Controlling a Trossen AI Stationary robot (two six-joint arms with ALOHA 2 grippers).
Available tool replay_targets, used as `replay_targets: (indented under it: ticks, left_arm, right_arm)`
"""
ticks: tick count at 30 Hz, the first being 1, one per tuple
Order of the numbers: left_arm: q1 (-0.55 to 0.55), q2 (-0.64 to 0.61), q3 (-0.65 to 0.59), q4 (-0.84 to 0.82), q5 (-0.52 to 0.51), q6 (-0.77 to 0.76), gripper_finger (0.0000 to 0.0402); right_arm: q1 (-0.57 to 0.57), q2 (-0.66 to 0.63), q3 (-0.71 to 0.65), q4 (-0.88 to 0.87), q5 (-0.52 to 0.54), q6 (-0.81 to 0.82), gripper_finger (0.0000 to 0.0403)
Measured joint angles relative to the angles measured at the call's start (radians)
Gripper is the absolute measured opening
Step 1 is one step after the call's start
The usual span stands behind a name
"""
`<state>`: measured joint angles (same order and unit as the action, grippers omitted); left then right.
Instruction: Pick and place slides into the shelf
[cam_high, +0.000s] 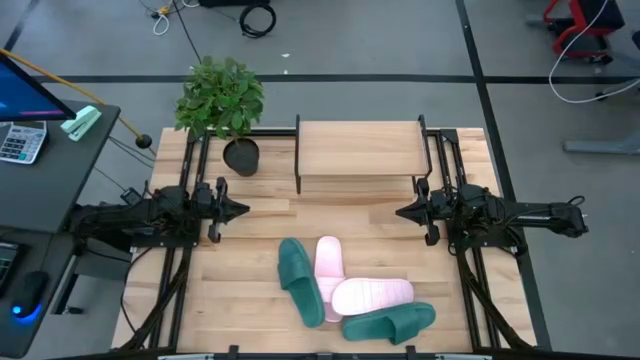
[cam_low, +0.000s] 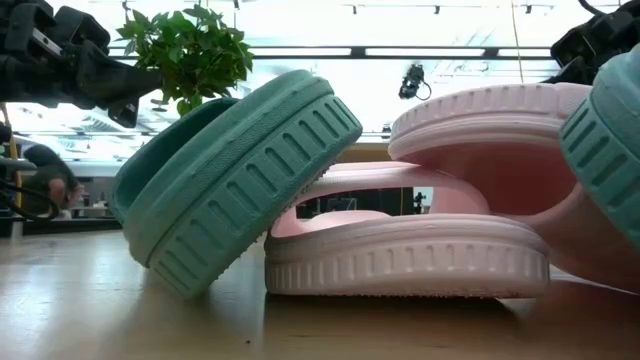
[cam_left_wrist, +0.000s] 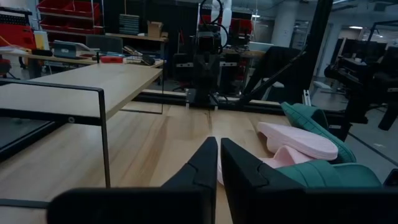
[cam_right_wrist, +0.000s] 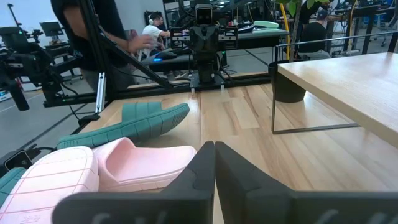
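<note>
Slides (cam_high: 350, 293) piled; plant (cam_high: 221, 97) beside shelf (cam_high: 358, 148)

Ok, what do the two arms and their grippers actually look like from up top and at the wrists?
Both arms are dark, nearly black, jointed and boxy. The left gripper and right gripper each end in two matte black fingers tapering to a point. Thin dark cables run along the links. No markings are readable.

I see two teal slides (cam_high: 298, 280) with ribbed edges, two pale pink slides (cam_high: 372, 294), light wood shelf (cam_high: 358, 148) with black frames, green plant (cam_high: 220, 95) in black pot (cam_high: 241, 157), dark arms
</note>
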<state>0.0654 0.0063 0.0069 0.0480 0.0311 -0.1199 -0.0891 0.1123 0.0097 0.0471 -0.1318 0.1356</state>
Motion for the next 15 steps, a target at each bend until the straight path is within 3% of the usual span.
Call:
replay_targets:
  ticks: [15]
  left_arm:
    - [0.0,0.0,0.0,0.0,0.0,0.0,0.0023]
  right_arm:
    - [0.0,0.0,0.0,0.0,0.0,0.0,0.0018]
